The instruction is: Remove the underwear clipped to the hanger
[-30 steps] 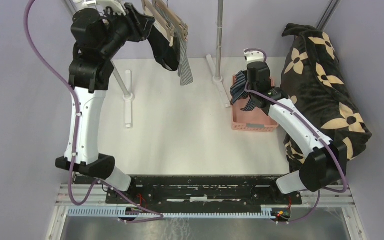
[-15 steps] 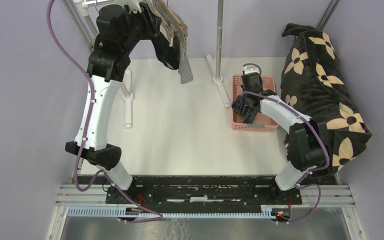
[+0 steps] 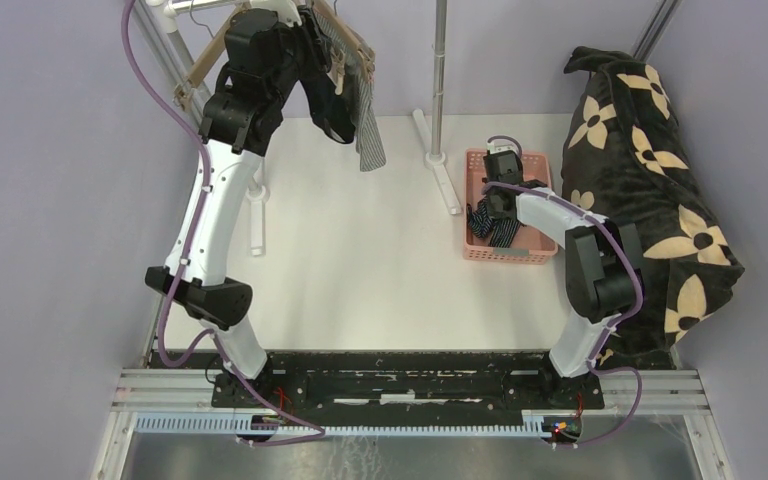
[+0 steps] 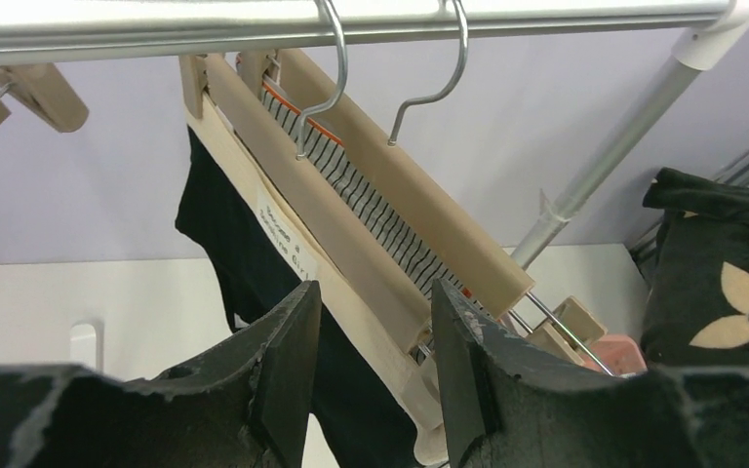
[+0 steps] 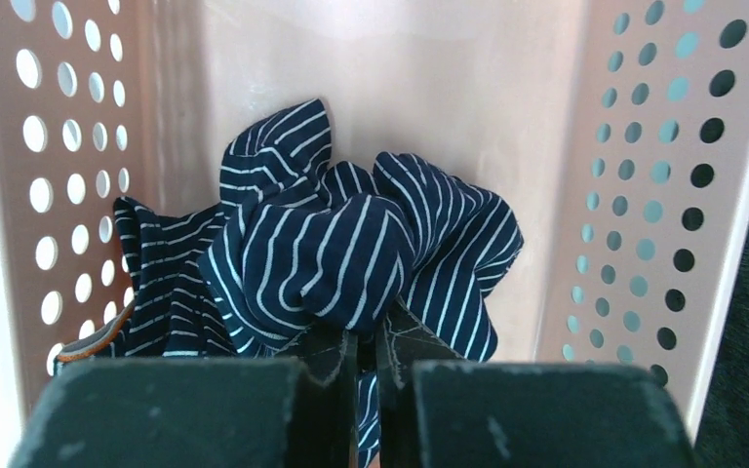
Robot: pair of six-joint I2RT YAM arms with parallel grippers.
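Three wooden clip hangers [image 4: 371,210] hang from the rail at the back left. One holds the black underwear [image 3: 326,110], which also shows in the left wrist view [image 4: 244,258]; another holds the grey-and-white striped underwear [image 3: 367,135], seen in the left wrist view too [image 4: 371,210]. My left gripper [image 4: 371,366] is open, its jaws on either side of the lower end of the hanger clamps. My right gripper [image 5: 366,356] is shut on the navy striped underwear [image 5: 351,244], held down inside the pink basket [image 3: 530,252].
A perforated pink basket wall [image 5: 644,175] closes in on both sides of my right gripper. A black blanket with tan flowers [image 3: 650,160] lies at the right. Upright rack poles [image 3: 440,60] and their white feet [image 3: 257,200] stand on the white table.
My left arm has moved slightly right, its gripper still at the hangers. My right gripper has lowered the navy striped underwear into the pink basket.
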